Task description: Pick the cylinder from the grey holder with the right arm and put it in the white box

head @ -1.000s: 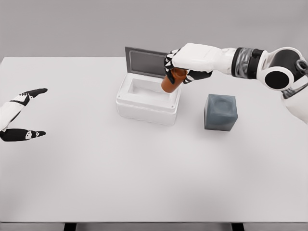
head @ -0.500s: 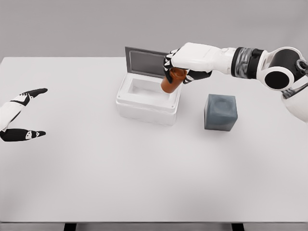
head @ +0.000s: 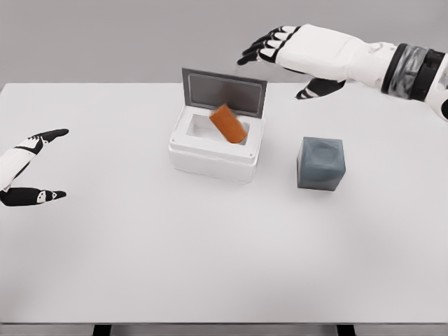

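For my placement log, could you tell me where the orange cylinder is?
In the head view, the orange cylinder lies tilted in the white box, left of the grey holder.

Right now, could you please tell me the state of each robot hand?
Left robot hand: open, holding nothing, at the table's left edge.
Right robot hand: open, fingers spread, holding nothing; the orange cylinder is tilted over the white box.
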Action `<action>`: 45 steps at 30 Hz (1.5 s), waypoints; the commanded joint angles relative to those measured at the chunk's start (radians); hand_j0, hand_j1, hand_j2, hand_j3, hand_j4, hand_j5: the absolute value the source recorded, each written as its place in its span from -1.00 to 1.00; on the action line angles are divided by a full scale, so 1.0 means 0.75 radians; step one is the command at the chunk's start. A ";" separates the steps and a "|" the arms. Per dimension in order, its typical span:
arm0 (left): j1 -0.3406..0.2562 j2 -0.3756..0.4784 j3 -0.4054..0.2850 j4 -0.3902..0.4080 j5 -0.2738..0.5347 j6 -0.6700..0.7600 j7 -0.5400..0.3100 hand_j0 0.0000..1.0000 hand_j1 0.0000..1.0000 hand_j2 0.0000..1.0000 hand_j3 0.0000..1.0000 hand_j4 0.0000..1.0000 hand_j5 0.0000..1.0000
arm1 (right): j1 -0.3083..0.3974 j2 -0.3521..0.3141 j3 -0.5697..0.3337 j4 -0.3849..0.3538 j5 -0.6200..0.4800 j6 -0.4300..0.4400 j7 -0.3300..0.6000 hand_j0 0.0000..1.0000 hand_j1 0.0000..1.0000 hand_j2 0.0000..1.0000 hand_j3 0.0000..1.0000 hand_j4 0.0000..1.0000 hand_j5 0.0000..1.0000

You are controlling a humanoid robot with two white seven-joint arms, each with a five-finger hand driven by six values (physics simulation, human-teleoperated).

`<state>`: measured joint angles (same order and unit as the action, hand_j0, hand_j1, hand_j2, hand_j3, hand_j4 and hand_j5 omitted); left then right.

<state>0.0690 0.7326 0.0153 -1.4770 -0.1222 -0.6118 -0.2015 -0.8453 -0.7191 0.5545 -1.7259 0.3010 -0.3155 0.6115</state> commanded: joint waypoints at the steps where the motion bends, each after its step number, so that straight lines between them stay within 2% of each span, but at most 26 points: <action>1: 0.000 0.001 0.000 0.000 0.009 0.001 -0.001 1.00 1.00 1.00 1.00 1.00 1.00 | 0.004 -0.082 -0.156 -0.037 -0.068 -0.035 -0.001 1.00 1.00 1.00 1.00 1.00 1.00; 7: -0.002 0.003 0.004 0.002 0.016 0.001 0.005 1.00 1.00 1.00 1.00 1.00 1.00 | 0.106 -0.184 -0.226 -0.022 -0.111 -0.035 -0.001 1.00 1.00 1.00 1.00 1.00 1.00; 9: -0.002 0.023 -0.002 0.002 0.032 0.001 0.007 1.00 1.00 1.00 1.00 1.00 1.00 | 0.184 -0.221 -0.226 -0.024 -0.131 -0.044 -0.001 1.00 1.00 1.00 1.00 1.00 1.00; 11: -0.022 0.038 -0.028 0.002 0.048 0.001 0.007 1.00 1.00 1.00 1.00 1.00 1.00 | 0.296 -0.217 -0.259 -0.014 -0.131 -0.084 -0.001 1.00 1.00 1.00 1.00 1.00 1.00; 12: -0.041 0.089 -0.092 -0.010 0.109 0.001 0.007 1.00 1.00 1.00 1.00 1.00 1.00 | 0.342 -0.211 -0.297 -0.016 -0.131 -0.084 -0.001 1.00 1.00 1.00 1.00 1.00 1.00; 13: -0.080 0.152 -0.171 -0.019 0.220 0.001 0.003 1.00 1.00 1.00 1.00 1.00 1.00 | 0.368 -0.209 -0.320 -0.018 -0.131 -0.087 -0.001 1.00 1.00 1.00 1.00 1.00 1.00; 16: -0.245 0.242 -0.368 -0.015 0.457 0.001 -0.005 1.00 1.00 1.00 1.00 1.00 1.00 | 0.374 -0.227 -0.322 -0.016 -0.131 -0.089 -0.001 1.00 1.00 1.00 1.00 1.00 1.00; 20: -0.356 0.242 -0.415 -0.019 0.594 0.001 -0.034 1.00 1.00 1.00 1.00 1.00 1.00 | 0.403 -0.229 -0.322 -0.024 -0.131 -0.095 -0.001 1.00 1.00 1.00 1.00 1.00 1.00; 22: -0.427 0.230 -0.491 -0.007 0.637 0.001 -0.089 1.00 1.00 1.00 1.00 1.00 1.00 | 0.403 -0.225 -0.322 -0.028 -0.131 -0.093 -0.001 1.00 1.00 1.00 1.00 1.00 1.00; 24: -0.501 0.150 -0.542 0.014 0.639 0.001 -0.102 1.00 1.00 1.00 1.00 1.00 1.00 | 0.430 -0.232 -0.324 -0.030 -0.131 -0.095 -0.001 1.00 1.00 1.00 1.00 1.00 1.00; 25: -0.526 0.116 -0.542 0.022 0.637 0.004 -0.146 1.00 1.00 1.00 1.00 1.00 1.00 | 0.432 -0.229 -0.324 -0.030 -0.131 -0.095 -0.001 1.00 1.00 1.00 1.00 1.00 1.00; 26: -0.544 0.077 -0.542 0.028 0.641 0.089 -0.200 1.00 1.00 1.00 1.00 1.00 1.00 | 0.432 -0.221 -0.322 -0.030 -0.133 -0.095 -0.001 1.00 1.00 1.00 1.00 1.00 1.00; 31: -0.675 -0.075 -0.542 0.192 0.648 0.267 -0.382 1.00 1.00 1.00 1.00 1.00 1.00 | 0.470 -0.217 -0.322 -0.037 -0.133 -0.095 -0.001 1.00 1.00 1.00 1.00 1.00 1.00; 33: -0.722 -0.095 -0.575 0.214 0.646 0.351 -0.388 1.00 1.00 1.00 1.00 1.00 1.00 | 0.468 -0.223 -0.326 -0.037 -0.131 -0.095 -0.001 1.00 1.00 1.00 1.00 1.00 1.00; 36: -0.830 -0.118 -0.669 0.317 0.646 0.370 -0.390 1.00 1.00 1.00 1.00 1.00 1.00 | 0.473 -0.219 -0.330 -0.037 -0.133 -0.095 -0.001 1.00 1.00 1.00 1.00 1.00 1.00; 41: -0.924 -0.150 -0.695 0.370 0.646 0.435 -0.392 1.00 1.00 1.00 1.00 1.00 1.00 | 0.479 -0.217 -0.332 -0.037 -0.133 -0.095 -0.001 1.00 1.00 1.00 1.00 1.00 1.00; 45: -1.055 -0.177 -0.818 0.464 0.639 0.448 -0.390 1.00 1.00 1.00 1.00 1.00 1.00 | 0.479 -0.227 -0.332 -0.037 -0.133 -0.093 -0.001 1.00 1.00 1.00 1.00 1.00 1.00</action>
<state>-0.7409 0.6109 -0.5598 -1.1605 0.3559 -0.2870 -0.4936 -0.4863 -0.8851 0.3059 -1.7532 0.2050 -0.3872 0.6114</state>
